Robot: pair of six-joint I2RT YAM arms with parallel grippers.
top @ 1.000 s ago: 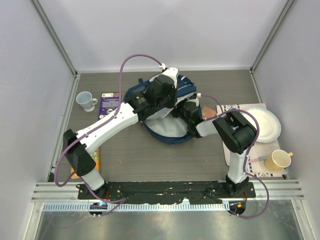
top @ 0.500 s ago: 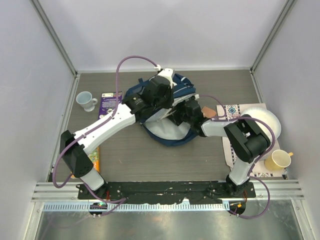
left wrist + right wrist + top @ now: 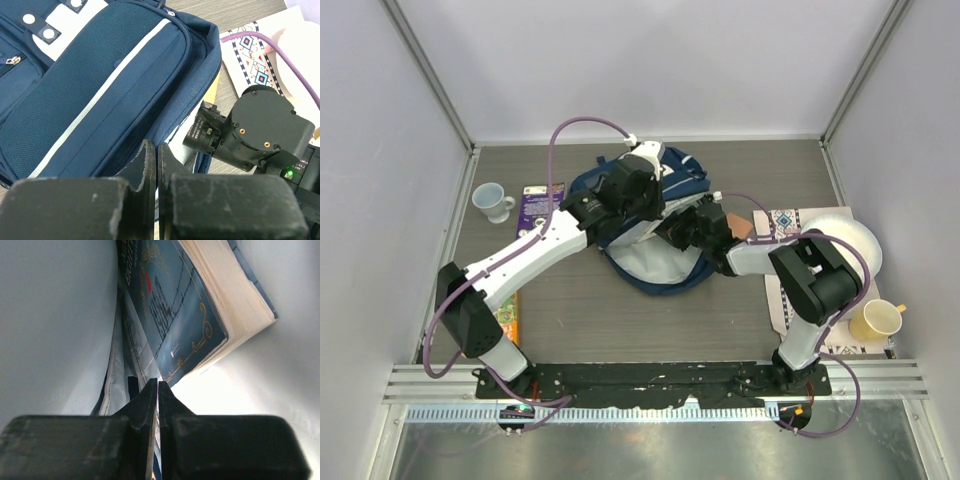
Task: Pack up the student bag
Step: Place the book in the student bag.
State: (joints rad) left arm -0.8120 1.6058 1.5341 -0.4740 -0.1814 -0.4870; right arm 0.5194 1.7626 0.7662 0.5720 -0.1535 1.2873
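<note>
The large navy blue fabric backpack (image 3: pixel 686 178) with thin white stripes lies flat at the far middle of the worktop (image 3: pixel 620 320). Its mouth gapes open on the near side, showing pale lining.

A dark wood-grain counter (image 3: pixel 580 310) sits boxed in by plain pale walls behind it (image 3: pixel 640 60), to its left (image 3: pixel 370 200) and to its right (image 3: pixel 920 170). A slotted metal rail (image 3: pixel 890 385) runs along its near edge. The light is soft and even.

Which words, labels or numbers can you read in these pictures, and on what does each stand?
Book cover: gold and red print, too blurred.
Purple packet: print too small.
Right wrist camera: white label, too small.
Nothing reads clearly.
</note>
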